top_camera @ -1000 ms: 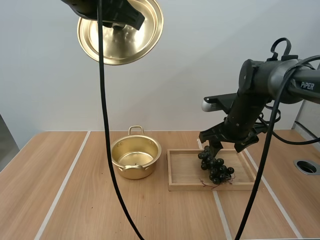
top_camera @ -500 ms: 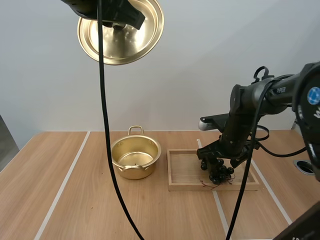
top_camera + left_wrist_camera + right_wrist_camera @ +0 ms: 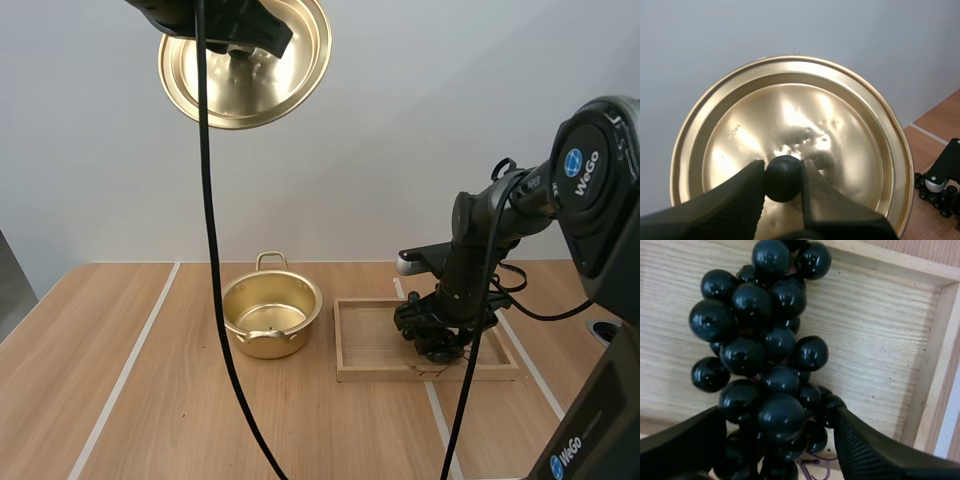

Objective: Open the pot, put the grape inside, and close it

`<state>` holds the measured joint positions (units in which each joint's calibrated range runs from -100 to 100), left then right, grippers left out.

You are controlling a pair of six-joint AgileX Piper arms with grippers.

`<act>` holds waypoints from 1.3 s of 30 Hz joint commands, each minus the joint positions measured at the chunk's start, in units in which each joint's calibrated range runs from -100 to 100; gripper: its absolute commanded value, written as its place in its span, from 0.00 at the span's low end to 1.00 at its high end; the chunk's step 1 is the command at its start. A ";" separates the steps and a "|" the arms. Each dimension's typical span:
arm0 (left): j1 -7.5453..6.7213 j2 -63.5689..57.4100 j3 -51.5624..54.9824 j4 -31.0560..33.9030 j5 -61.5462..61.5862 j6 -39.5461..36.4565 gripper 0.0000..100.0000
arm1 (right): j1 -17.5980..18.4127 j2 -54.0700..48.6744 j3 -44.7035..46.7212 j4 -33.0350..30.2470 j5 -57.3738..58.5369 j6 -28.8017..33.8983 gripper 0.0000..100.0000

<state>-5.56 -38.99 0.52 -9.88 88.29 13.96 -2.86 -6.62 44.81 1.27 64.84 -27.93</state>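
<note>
Left pincer (image 3: 782,169) clenched on knob (image 3: 783,181) of lid (image 3: 795,120). Lid hangs high, well clear of worktop (image 3: 140,400). Likely parked there so pot (image 3: 272,315) is open and the path in is free. Pot sits lidless on worktop, just beside tray (image 3: 365,345), on the tray's left. Grapes (image 3: 765,355) lie in tray, toward its right half in high view. Right pincer (image 3: 775,437) is down in tray and released, fingers spread either side of bunch's lower end, ribbed faces turned inward. Bunch sits between fingers, most berries past the tips. Cannot tell if pads touch berries. Judged step: lined up for grasp, not yet pinched. Closing on round loose berries could slip, so a hold near the stem looks safer.
</note>
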 commanded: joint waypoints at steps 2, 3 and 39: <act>-0.14 -0.41 -0.54 -2.25 -3.00 0.31 0.00 | 0.09 1.26 0.30 0.55 -1.89 -0.42 1.00; -0.14 -0.41 -0.54 -2.52 -3.20 0.31 0.00 | 0.09 1.25 0.30 0.55 -2.04 -0.42 1.00; -0.14 -3.50 -0.54 -3.15 -6.15 0.69 0.00 | 0.09 -14.22 -7.12 7.59 5.75 -2.61 0.00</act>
<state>-5.56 -41.54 0.52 -12.08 84.96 14.85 -2.76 -18.73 39.62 7.20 67.72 -29.64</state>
